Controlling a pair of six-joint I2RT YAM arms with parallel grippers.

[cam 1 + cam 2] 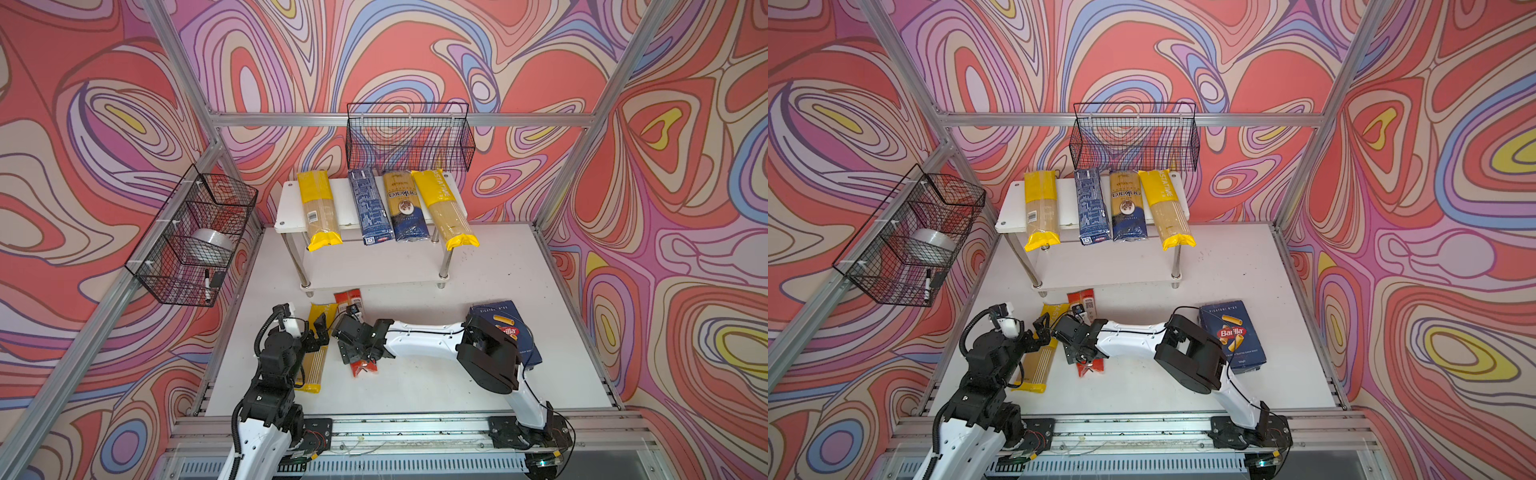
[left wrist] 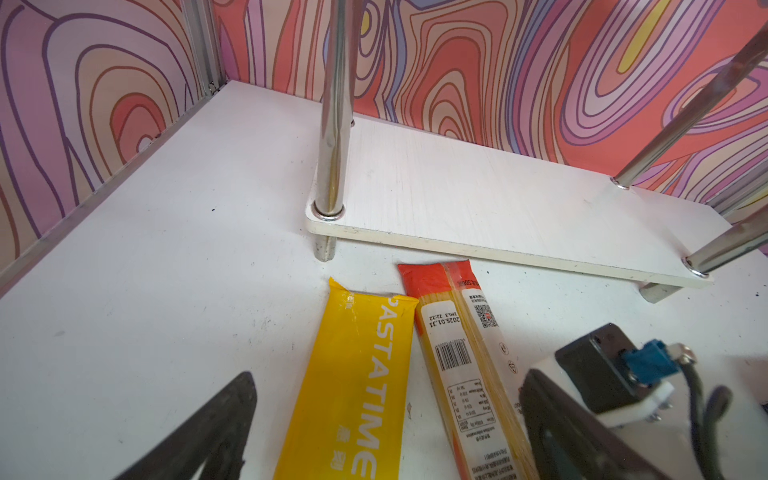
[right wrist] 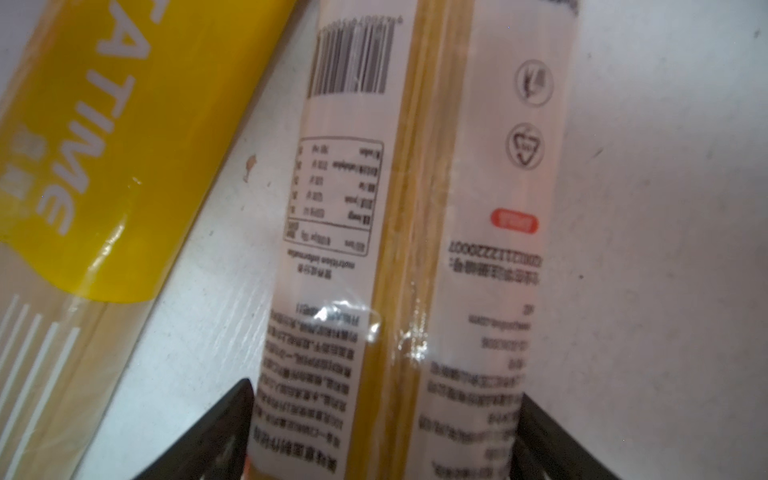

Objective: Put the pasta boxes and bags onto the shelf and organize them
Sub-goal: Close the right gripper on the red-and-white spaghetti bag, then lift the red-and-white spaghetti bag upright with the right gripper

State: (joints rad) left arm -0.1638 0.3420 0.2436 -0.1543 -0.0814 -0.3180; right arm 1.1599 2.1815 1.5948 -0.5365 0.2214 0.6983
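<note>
The white shelf (image 1: pixel 286 208) stands at the back. Its top tier carries two yellow-and-clear bags (image 1: pixel 320 208) (image 1: pixel 444 208), the long narrow blue box (image 1: pixel 370 208) and the "ankara" bag (image 1: pixel 405 208); its lower tier (image 2: pixel 478 195) is bare. In front of the shelf on the table, a yellow bag (image 1: pixel 314 368) (image 2: pixel 357 374) and the red-ended bag (image 1: pixel 347 301) (image 3: pixel 415 208) lie side by side. My right gripper (image 1: pixel 353 336) (image 3: pixel 386 415) is low over the red-ended bag, open, its fingers (image 3: pixel 224 419) at the bag's two edges. My left gripper (image 1: pixel 318 332) (image 2: pixel 382 449) hovers open above the yellow bag. The rigatoni box (image 1: pixel 505 313) lies flat on the right.
A black wire basket (image 1: pixel 409 137) hangs on the back wall just above the shelf. Another basket (image 1: pixel 191 237) on the left wall holds a tape roll (image 1: pixel 212 245) and a marker (image 1: pixel 206 284). The right arm's elbow overlaps the rigatoni box. Patterned walls close in three sides.
</note>
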